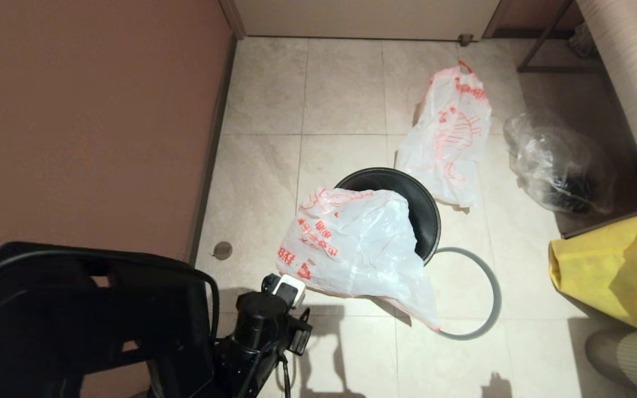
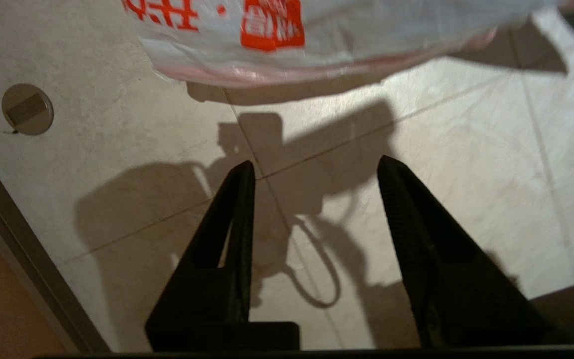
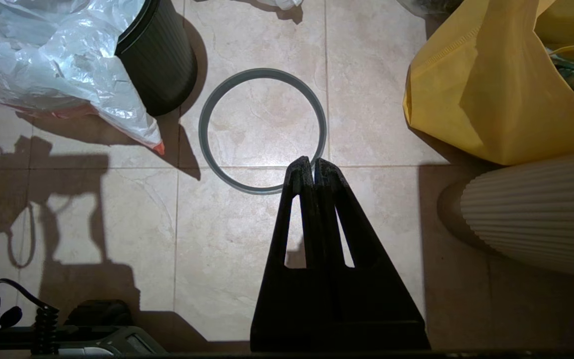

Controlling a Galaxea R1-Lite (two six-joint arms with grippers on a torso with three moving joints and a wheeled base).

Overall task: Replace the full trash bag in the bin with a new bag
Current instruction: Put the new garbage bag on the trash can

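Note:
The black bin (image 1: pixel 427 207) stands mid-floor with the new bag (image 1: pixel 351 243) draped over its near left rim, red characters showing. This bag's pink-edged end hangs just beyond my left gripper (image 2: pixel 314 167), which is open and empty over bare tile. A flat white bag (image 1: pixel 451 138) lies on the floor behind the bin to the right. The grey ring (image 1: pixel 492 293) lies flat on the floor beside the bin (image 3: pixel 160 65). My right gripper (image 3: pixel 312 164) is shut and empty above the ring's (image 3: pixel 207 139) near edge; it is out of the head view.
A clear bag with dark contents (image 1: pixel 562 166) and a yellow fabric bag (image 1: pixel 617 265) sit at the right. A ribbed cream object (image 3: pixel 541 214) is close to the right gripper. A brown wall (image 1: pixel 86 121) runs along the left, with a round floor cap (image 1: pixel 222 250) near it.

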